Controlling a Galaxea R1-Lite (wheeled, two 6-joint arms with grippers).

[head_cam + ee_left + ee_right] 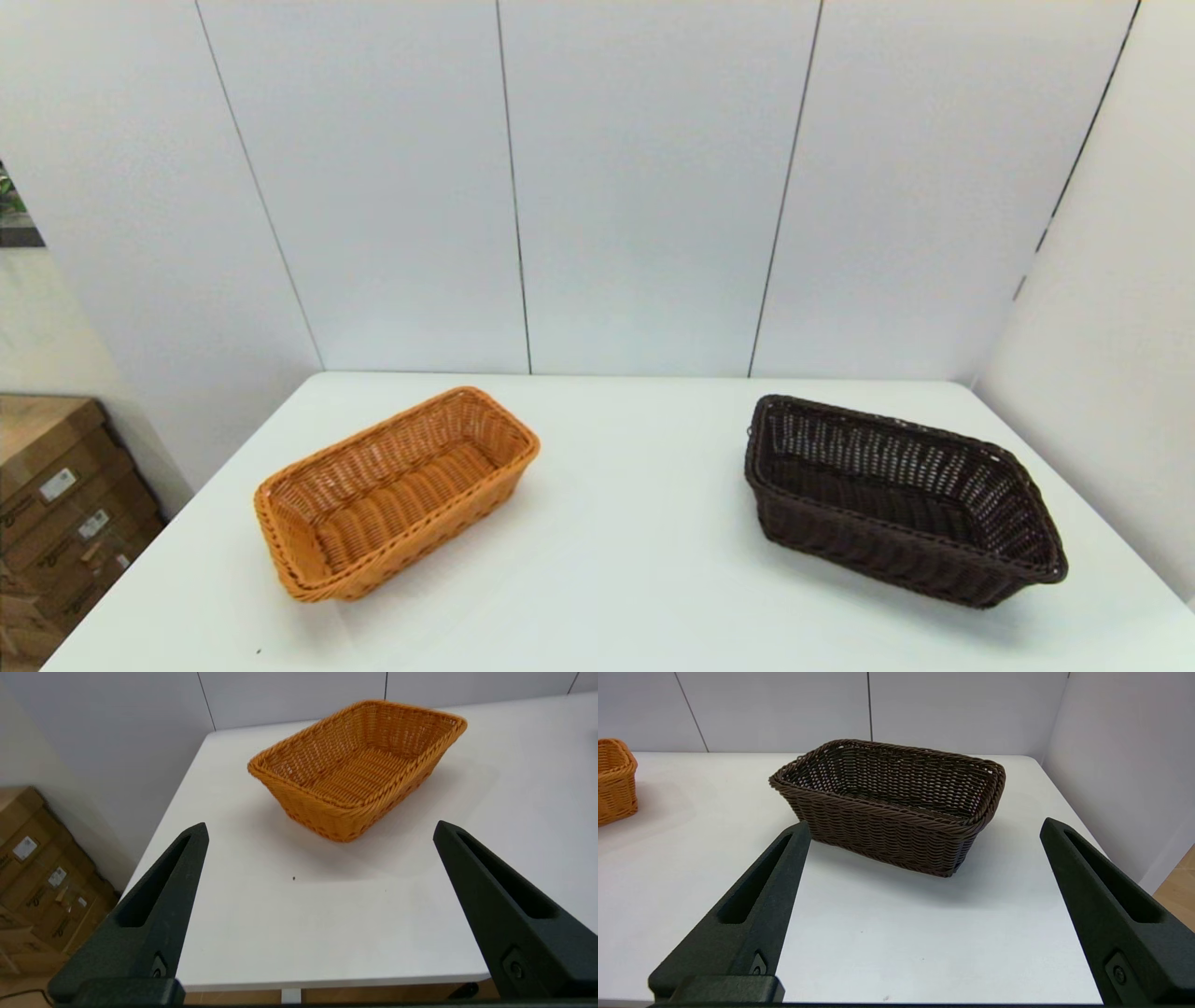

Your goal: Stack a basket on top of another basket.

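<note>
The dark brown basket (901, 499) (889, 798) sits upright and empty on the right half of the white table (616, 560). The orange basket (397, 490) (357, 765) (614, 781) sits upright and empty on the left half, well apart from it. Neither arm shows in the head view. In the left wrist view my left gripper (320, 828) is open above the table's near edge, short of the orange basket. My right gripper (924, 823) is open too, back from the dark brown basket near the front edge. Nothing lies between either pair of fingers.
White wall panels (644, 187) close off the back of the table, and a side wall (1102, 327) runs along its right. Cardboard boxes (56, 504) (42, 882) are stacked on the floor left of the table. Bare tabletop lies between the two baskets.
</note>
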